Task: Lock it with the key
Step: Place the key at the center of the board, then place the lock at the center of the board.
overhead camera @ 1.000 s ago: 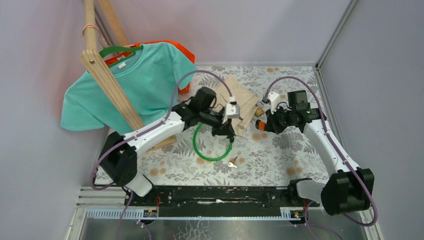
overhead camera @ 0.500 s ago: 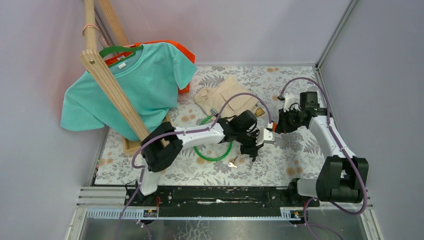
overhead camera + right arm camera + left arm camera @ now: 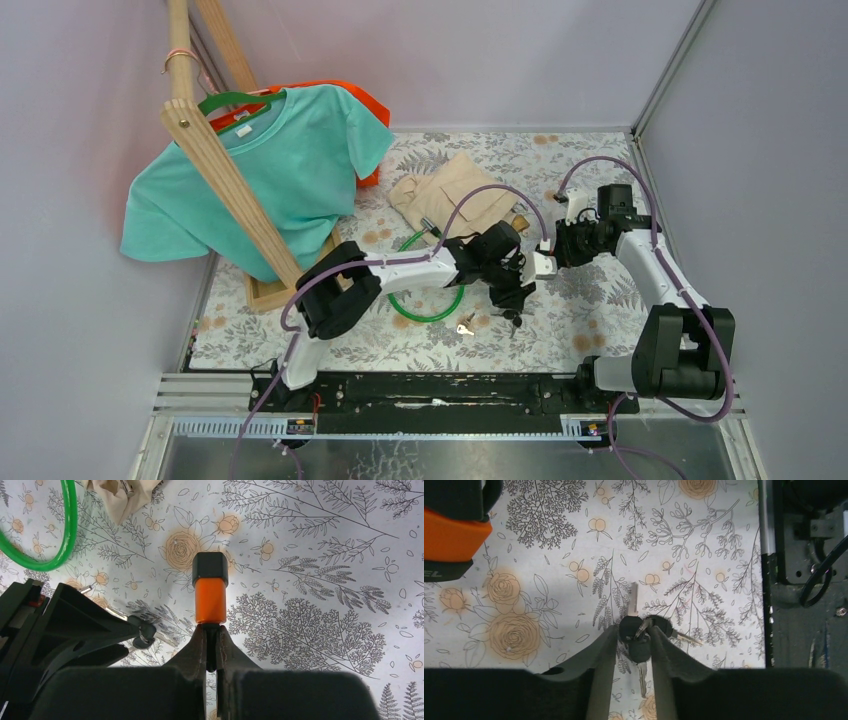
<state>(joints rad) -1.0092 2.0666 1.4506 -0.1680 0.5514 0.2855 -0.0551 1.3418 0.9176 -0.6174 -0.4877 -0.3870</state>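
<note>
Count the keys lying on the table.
4: three black-headed keys bunched inside the left pincer, one loose key beside the green ring. More may be hidden.

One lock (image 3: 210,592) — one key bunch (image 3: 631,629).

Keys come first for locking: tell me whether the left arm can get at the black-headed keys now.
Likely yes: the left gripper has its jaws parted around the black-headed keys on the tablecloth, nothing between.

Black-headed key bunch (image 3: 642,631) lying flat, orange lock (image 3: 210,591) with black end nearby
</note>
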